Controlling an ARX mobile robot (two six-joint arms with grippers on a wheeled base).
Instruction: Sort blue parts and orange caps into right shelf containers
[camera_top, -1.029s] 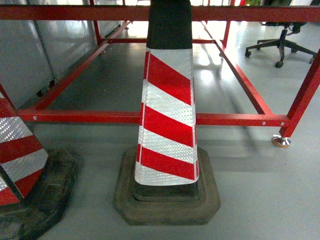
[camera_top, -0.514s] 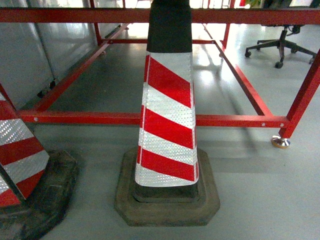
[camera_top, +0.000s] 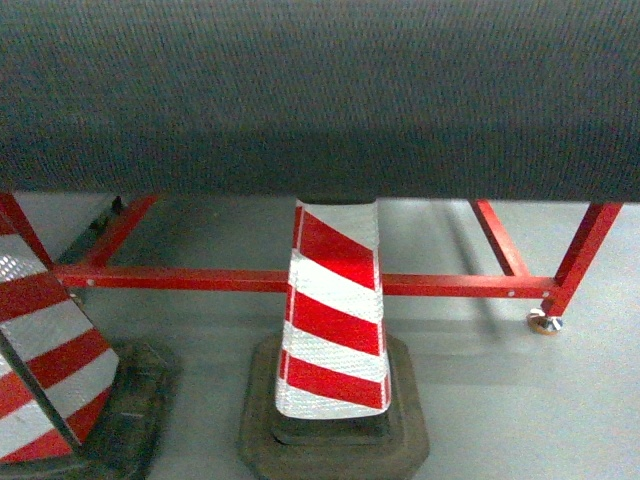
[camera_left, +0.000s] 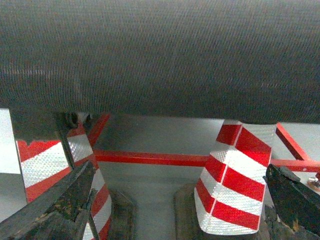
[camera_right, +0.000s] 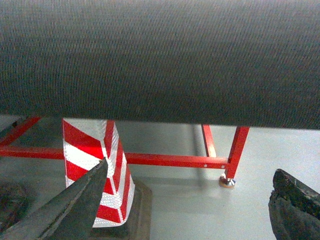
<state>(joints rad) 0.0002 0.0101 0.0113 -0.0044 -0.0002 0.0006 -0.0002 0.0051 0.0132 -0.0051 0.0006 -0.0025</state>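
Note:
No blue parts, orange caps or right shelf containers show in any view. In the left wrist view my left gripper (camera_left: 181, 170) stands open, its dark worn fingers (camera_left: 60, 205) at the bottom corners with nothing between them. In the right wrist view my right gripper (camera_right: 190, 167) is open too, with nothing held between its fingers (camera_right: 75, 205). Neither gripper appears in the head view. A dark textured surface (camera_top: 320, 90) fills the upper half of all three views and hides what lies beyond it.
A red-and-white striped traffic cone (camera_top: 333, 310) on a dark rubber base stands straight ahead, with a second cone (camera_top: 45, 360) at the left. Behind them runs a red metal frame (camera_top: 450, 286) with a footed leg (camera_top: 545, 322) on the grey floor.
The head view has shifted. The dark textured surface now covers the upper half, hiding the office chair and far floor. The cones and red frame look smaller and lower.

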